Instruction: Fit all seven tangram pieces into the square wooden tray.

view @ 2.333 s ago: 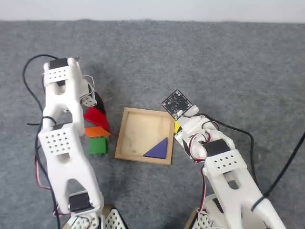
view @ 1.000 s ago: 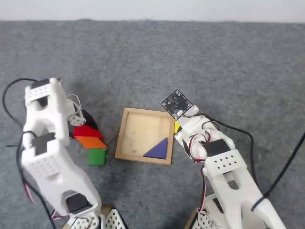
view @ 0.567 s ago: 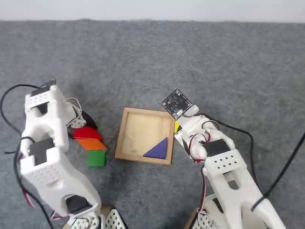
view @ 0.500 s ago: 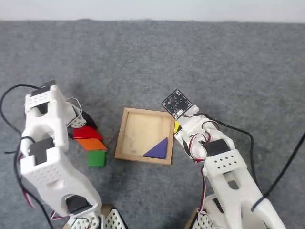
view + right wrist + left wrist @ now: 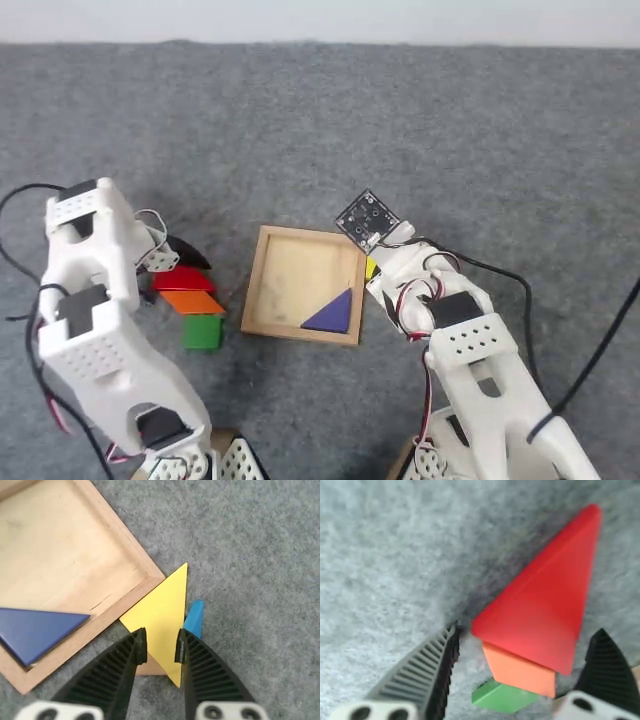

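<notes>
The square wooden tray (image 5: 257,281) lies mid-table with a blue triangle (image 5: 333,313) in its near right corner. Left of it a red triangle (image 5: 183,279), an orange piece (image 5: 190,301) and a green piece (image 5: 203,331) lie close together. My left gripper (image 5: 526,632) is open, with a finger on each side of the red triangle (image 5: 540,615). My right gripper (image 5: 160,636) hovers open by a narrow gap over a yellow triangle (image 5: 162,612) that lies against the tray's outer corner (image 5: 150,572). A light blue piece (image 5: 194,617) touches the yellow one.
Grey carpet covers the table. The left arm's white body (image 5: 95,300) stands over the area left of the pieces. The right arm (image 5: 460,340) rises from the near right, with black cables (image 5: 590,350) trailing beside it.
The left arm has swung left, bringing its fingers around the red triangle, which now lies straighter against the orange piece. The right arm has barely shifted.
</notes>
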{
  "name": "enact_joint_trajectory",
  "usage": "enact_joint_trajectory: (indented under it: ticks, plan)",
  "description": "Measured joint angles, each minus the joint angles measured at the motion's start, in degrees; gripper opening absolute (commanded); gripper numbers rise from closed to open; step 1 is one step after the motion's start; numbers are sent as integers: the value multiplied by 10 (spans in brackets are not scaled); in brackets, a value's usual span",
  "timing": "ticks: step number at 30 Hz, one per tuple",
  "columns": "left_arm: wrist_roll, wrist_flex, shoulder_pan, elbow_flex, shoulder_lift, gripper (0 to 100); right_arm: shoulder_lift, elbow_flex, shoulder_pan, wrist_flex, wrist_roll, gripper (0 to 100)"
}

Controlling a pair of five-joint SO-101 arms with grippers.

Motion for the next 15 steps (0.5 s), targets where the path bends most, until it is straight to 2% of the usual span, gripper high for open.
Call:
enact_joint_trajectory:
  ticks: [4,9,15]
  plan:
    - [23,8,0,-18,16,383,0,0,0,0,2,105]
    - [56,9,0,-26,23,316,0,0,0,0,2,105]
    - [67,9,0,-26,23,280,0,0,0,0,2,105]
